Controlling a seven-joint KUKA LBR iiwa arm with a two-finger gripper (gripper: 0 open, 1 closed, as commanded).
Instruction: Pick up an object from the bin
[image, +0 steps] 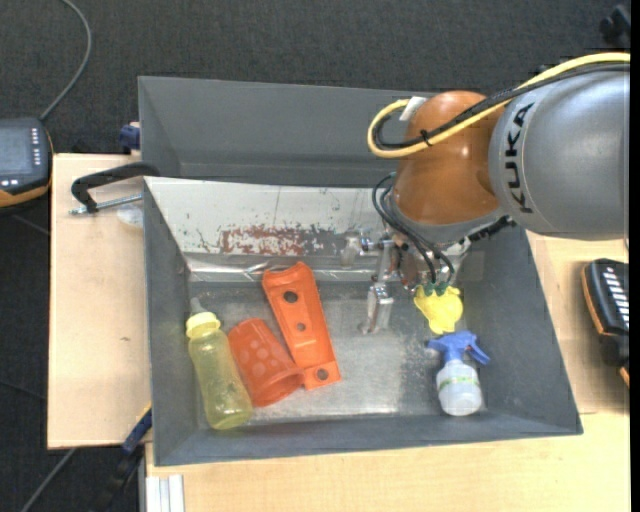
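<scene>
My gripper (377, 318) hangs over the bin's back right part, under the arm's orange cover. One metal finger (378, 300) shows clearly, reaching down to the floor left of the wrist with nothing against it. It stands well out from the wrist, so the gripper looks open. A small yellow toy with a green tip (440, 308) lies just right of that finger, partly under the wrist cables. A white spray bottle with a blue trigger (458, 375) lies in front of it. An orange perforated plastic piece (300, 322) lies to the finger's left.
A second orange, ribbed piece (262, 362) and a yellow-green bottle (216, 372) lie at the front left. The bin's walls slope in steeply on all sides. Bare floor shows between the orange pieces and the spray bottle.
</scene>
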